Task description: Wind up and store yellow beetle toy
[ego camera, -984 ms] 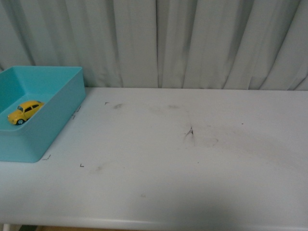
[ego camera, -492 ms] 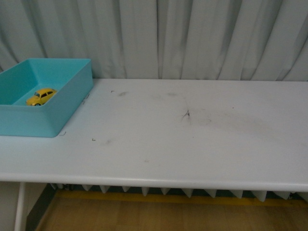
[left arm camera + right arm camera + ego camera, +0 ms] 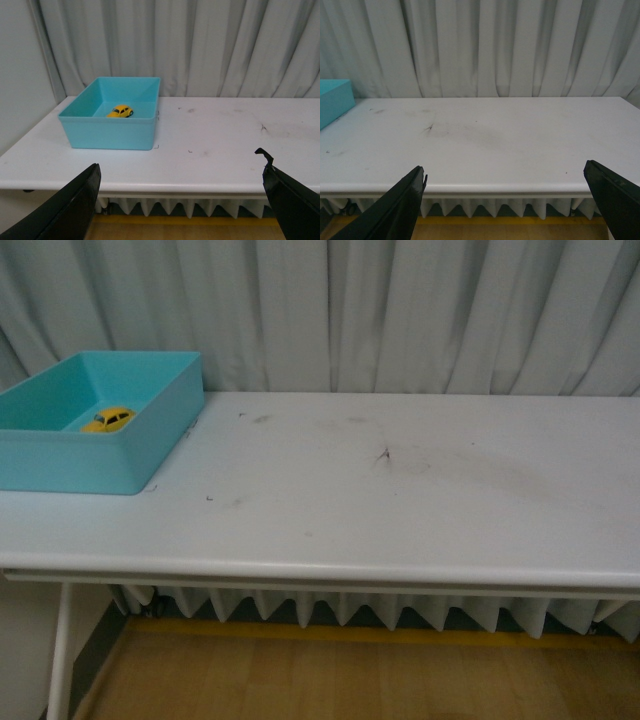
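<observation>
— Where is the yellow beetle toy point(image 3: 109, 420) to be found?

— It is seen inside the turquoise box point(image 3: 85, 466), resting on the floor of the box toward the back. In the left wrist view the toy point(image 3: 120, 111) is shown side-on, on its wheels, with dark windows and a glossy yellow body. Nothing is touching it.

— And the box itself?

— It is placed at the left end of the white table point(image 3: 400, 510), close to the back edge, and is open at the top. A small corner of it point(image 3: 334, 100) is also caught in the right wrist view.

— What is held by the left gripper point(image 3: 182, 200)?

— Nothing is held. Its two black fingers point(image 3: 65, 207) are spread wide apart at the lower corners of its own view, and the table edge and floor are seen between them. It is kept back from the table, in front of the front edge.

— Is the same true of the right gripper point(image 3: 512, 202)?

— Yes. Its fingers point(image 3: 392, 210) are likewise set wide apart and empty, and it is also held clear of the table, facing the front edge.

— What else is shown?

— Pale curtains point(image 3: 400, 310) are hung behind the table. Dark smudges and a small scratch mark point(image 3: 384, 455) are seen near the middle of the tabletop. A wooden floor point(image 3: 330, 680) is visible below. Neither arm is seen in the front view.
</observation>
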